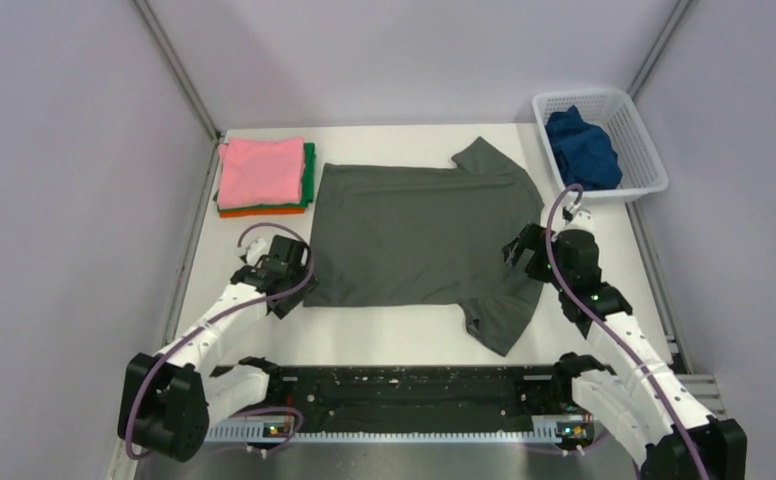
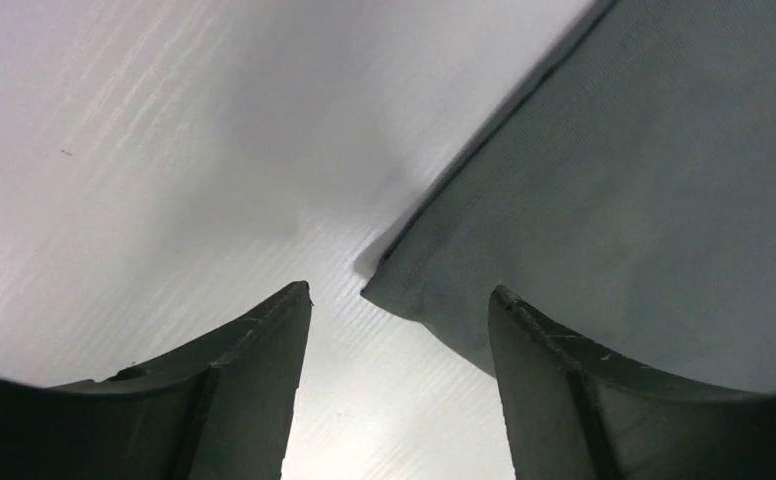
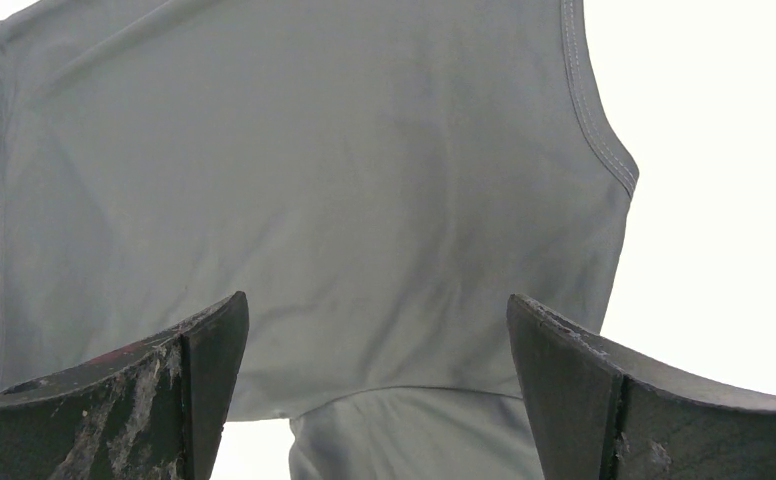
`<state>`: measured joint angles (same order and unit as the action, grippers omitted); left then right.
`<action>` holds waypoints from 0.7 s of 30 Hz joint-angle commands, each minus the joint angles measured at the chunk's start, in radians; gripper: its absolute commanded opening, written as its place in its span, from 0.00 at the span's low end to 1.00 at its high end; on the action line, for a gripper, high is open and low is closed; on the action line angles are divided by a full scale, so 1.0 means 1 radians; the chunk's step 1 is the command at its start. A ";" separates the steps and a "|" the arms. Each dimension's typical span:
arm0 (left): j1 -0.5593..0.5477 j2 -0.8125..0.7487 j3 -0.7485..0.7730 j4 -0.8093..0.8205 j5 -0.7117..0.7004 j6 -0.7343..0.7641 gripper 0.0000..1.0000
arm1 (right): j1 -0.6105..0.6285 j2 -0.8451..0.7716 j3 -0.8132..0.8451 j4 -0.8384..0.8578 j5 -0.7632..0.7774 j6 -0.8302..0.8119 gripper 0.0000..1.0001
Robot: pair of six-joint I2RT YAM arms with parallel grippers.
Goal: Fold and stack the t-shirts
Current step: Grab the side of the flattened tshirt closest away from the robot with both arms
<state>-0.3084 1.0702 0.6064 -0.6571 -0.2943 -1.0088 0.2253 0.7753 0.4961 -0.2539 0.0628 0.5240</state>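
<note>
A dark grey t-shirt [image 1: 419,230] lies spread flat in the middle of the table. My left gripper [image 1: 299,285] is open just above its near left hem corner; in the left wrist view that corner [image 2: 434,300] lies between the open fingers [image 2: 264,340]. My right gripper [image 1: 519,250] is open over the near sleeve seam, with the grey cloth [image 3: 364,200] below and between its fingers [image 3: 214,340]. A folded pink tee [image 1: 262,170] tops a stack over green [image 1: 309,175] and orange [image 1: 264,211] tees at the back left. A dark blue tee [image 1: 582,148] lies crumpled in the basket.
A white plastic mesh basket [image 1: 644,160] stands at the back right corner. Grey walls with metal posts enclose the table. A black rail [image 1: 404,395] runs between the arm bases at the near edge.
</note>
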 commanded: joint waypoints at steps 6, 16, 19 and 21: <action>0.037 0.062 -0.046 0.086 0.018 -0.132 0.63 | -0.003 0.047 0.019 0.012 0.009 0.002 0.99; 0.037 0.185 -0.036 0.138 0.061 -0.140 0.52 | -0.003 0.058 0.017 0.007 0.011 0.004 0.99; 0.037 0.216 -0.037 0.147 0.075 -0.141 0.43 | -0.003 0.065 0.017 0.005 0.017 0.004 0.99; 0.036 0.237 -0.036 0.153 0.093 -0.138 0.31 | -0.003 0.073 0.019 0.002 0.019 0.005 0.99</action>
<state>-0.2752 1.2465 0.5900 -0.5346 -0.2562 -1.1324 0.2253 0.8360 0.4961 -0.2562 0.0631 0.5251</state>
